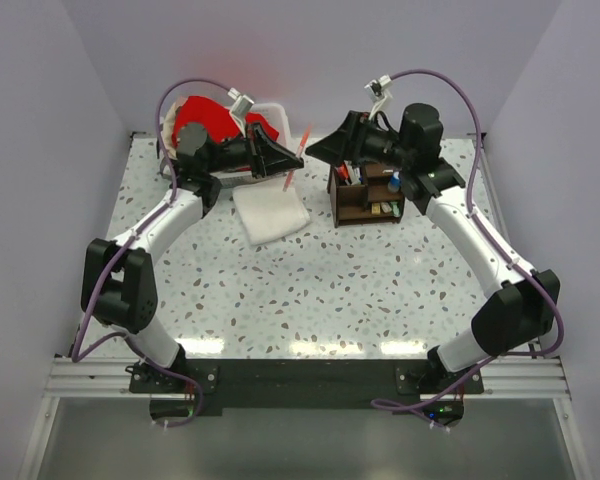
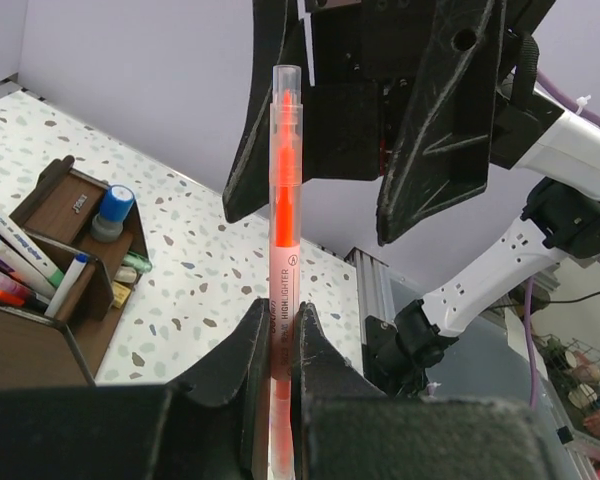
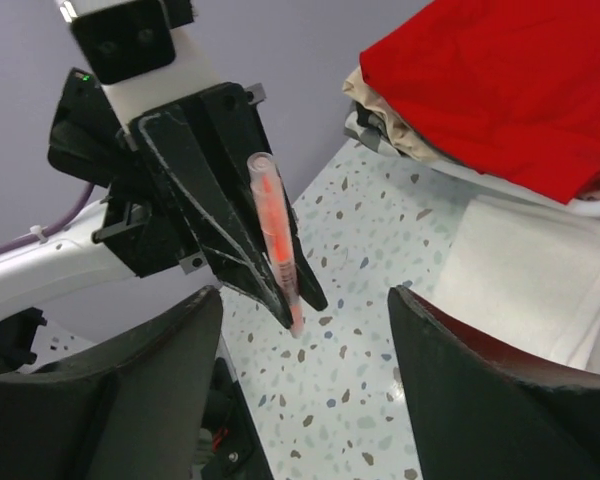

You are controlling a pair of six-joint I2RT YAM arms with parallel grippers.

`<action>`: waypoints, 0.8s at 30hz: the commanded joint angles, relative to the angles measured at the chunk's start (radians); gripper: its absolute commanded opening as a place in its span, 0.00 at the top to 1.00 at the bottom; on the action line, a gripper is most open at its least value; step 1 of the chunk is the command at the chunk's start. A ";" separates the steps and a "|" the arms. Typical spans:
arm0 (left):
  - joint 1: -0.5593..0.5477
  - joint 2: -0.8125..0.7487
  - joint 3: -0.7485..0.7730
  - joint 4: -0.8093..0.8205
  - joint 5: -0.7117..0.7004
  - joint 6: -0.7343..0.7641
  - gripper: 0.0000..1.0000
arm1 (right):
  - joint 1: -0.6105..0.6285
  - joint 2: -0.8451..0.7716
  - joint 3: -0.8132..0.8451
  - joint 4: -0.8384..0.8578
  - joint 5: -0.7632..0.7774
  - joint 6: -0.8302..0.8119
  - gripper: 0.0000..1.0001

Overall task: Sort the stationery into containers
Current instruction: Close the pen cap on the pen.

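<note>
From above, the left end effector [image 1: 283, 166] is clamped on a pink-red highlighter [image 1: 294, 160]. It holds the highlighter in the air just left of the wooden organizer [image 1: 365, 197], over the far edge of the folded white cloth [image 1: 270, 213]. The right end effector [image 1: 318, 150] faces it from the organizer's far left corner. Its spread cannot be read from this view. A white basket [image 1: 170, 140] with a red cloth [image 1: 202, 118] sits farther left of the organizer, at the back of the table [image 1: 310, 290].

In the left wrist view, the two fingers [image 2: 245, 350] are closed on the highlighter's lower barrel, and the highlighter stands upright. The right end effector's fingers stand apart on either side of the upper half without touching it. The organizer holds several markers [image 2: 20, 245] and a small blue bottle [image 2: 112, 208].

In the right wrist view, the right end effector's own fingers [image 3: 150, 390] are wide apart. The highlighter sits roughly centred in the gap, a little beyond the tips.

This looks like a hand-over between the two arms. The right arm likely needs to ease forward until the free upper barrel lies between its pads, then close. The left arm should let go only after that, so the highlighter can go to a tall compartment of the organizer.
</note>
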State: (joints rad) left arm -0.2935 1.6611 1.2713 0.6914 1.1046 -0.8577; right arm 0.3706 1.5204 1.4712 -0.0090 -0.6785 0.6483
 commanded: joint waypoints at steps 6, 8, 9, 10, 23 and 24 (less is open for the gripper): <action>0.005 0.015 0.019 0.068 0.001 -0.056 1.00 | 0.039 -0.011 0.014 0.175 -0.041 0.017 0.40; 0.005 0.022 0.033 0.069 0.001 -0.060 1.00 | 0.057 -0.006 0.021 0.164 -0.018 0.005 0.40; 0.005 0.023 0.036 0.069 0.000 -0.063 1.00 | 0.062 -0.003 0.023 0.159 -0.010 0.001 0.40; 0.005 0.025 0.037 0.069 0.000 -0.063 1.00 | 0.065 0.000 0.026 0.156 -0.004 -0.012 0.40; 0.002 0.009 0.028 0.079 -0.003 -0.063 1.00 | 0.090 0.029 0.057 0.092 0.095 -0.105 0.50; 0.004 0.009 0.030 0.071 -0.003 -0.060 1.00 | 0.090 0.030 0.078 0.049 0.102 -0.122 0.50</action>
State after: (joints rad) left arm -0.2924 1.6867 1.2716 0.7223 1.0901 -0.9150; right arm 0.4583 1.5345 1.4757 0.0917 -0.6518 0.6064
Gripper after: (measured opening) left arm 0.096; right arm 0.516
